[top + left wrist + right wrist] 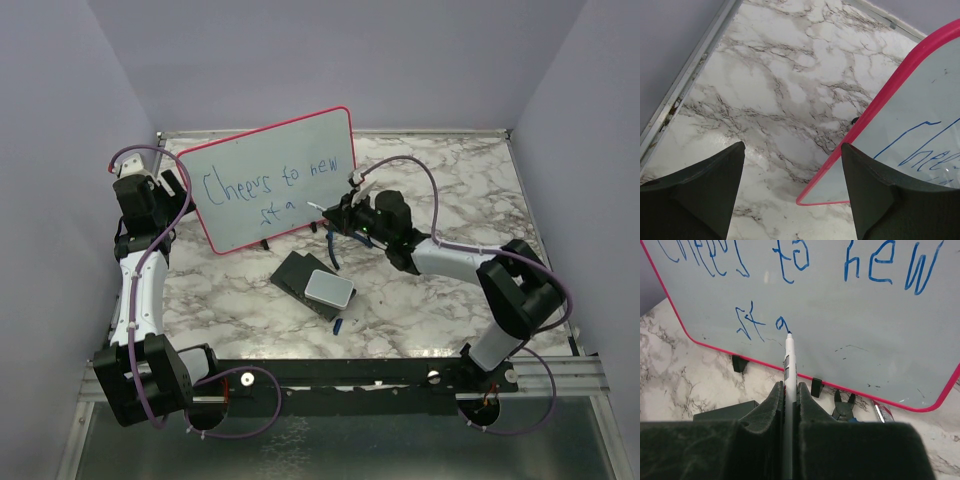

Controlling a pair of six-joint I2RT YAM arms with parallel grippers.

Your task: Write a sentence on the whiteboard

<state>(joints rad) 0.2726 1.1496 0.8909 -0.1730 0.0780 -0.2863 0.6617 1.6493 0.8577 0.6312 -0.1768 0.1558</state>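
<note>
Right gripper [788, 390] clamps thin white marker [788, 355], axis pointing far, tip just off red-framed white rectangular whiteboard [865, 325] after blue handwritten sentence [785, 265] "sta"; remaining letters lie rightward. Left gripper [792, 150] jaws apart, at board's left edge.

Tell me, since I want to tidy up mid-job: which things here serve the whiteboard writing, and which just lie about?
In use: whiteboard, blue sentence, marker, right tool shut on the marker.
Lying about: eraser, small blue cap, blue-handled pliers.
</note>
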